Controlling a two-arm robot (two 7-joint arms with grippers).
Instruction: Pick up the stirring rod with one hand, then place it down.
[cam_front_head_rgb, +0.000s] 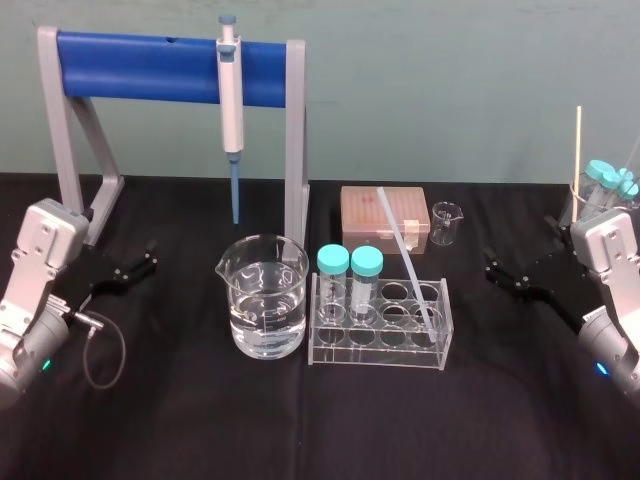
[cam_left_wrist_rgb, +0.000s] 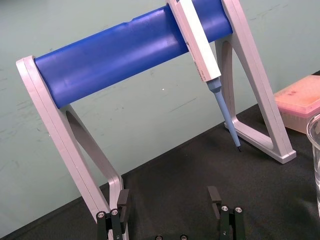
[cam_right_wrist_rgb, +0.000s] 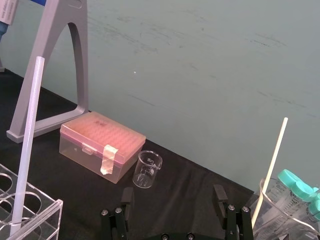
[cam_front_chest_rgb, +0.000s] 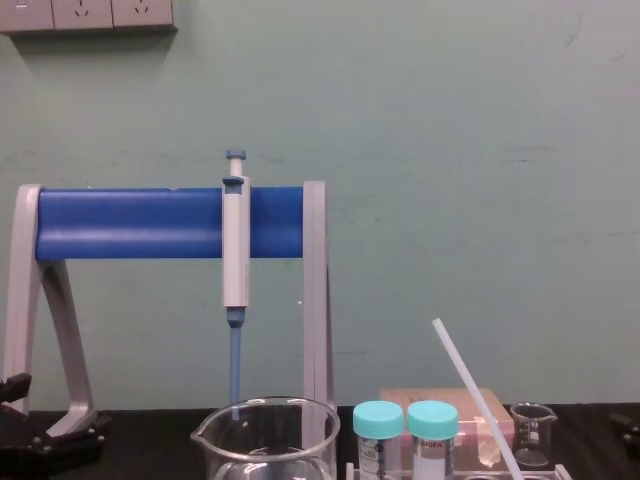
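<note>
The stirring rod (cam_front_head_rgb: 405, 252) is a thin translucent-white stick. It leans in the clear tube rack (cam_front_head_rgb: 378, 345), its lower end in a right-hand hole and its top tilted back over the pink box. It also appears in the right wrist view (cam_right_wrist_rgb: 26, 145) and the chest view (cam_front_chest_rgb: 478, 400). My right gripper (cam_front_head_rgb: 497, 270) rests low on the black table to the right of the rack, open and holding nothing (cam_right_wrist_rgb: 173, 197). At the far left, my left gripper (cam_front_head_rgb: 140, 265) sits by the stand's foot, open with nothing between its fingers (cam_left_wrist_rgb: 168, 200).
A grey and blue stand (cam_front_head_rgb: 170, 65) holds a white-and-blue pipette (cam_front_head_rgb: 231, 110). A big beaker of water (cam_front_head_rgb: 264, 297) stands left of the rack, which holds two teal-capped tubes (cam_front_head_rgb: 350, 285). Behind are a pink box (cam_front_head_rgb: 385, 215) and a small beaker (cam_front_head_rgb: 447, 223). A beaker with tubes and a thin stick (cam_front_head_rgb: 598, 190) is far right.
</note>
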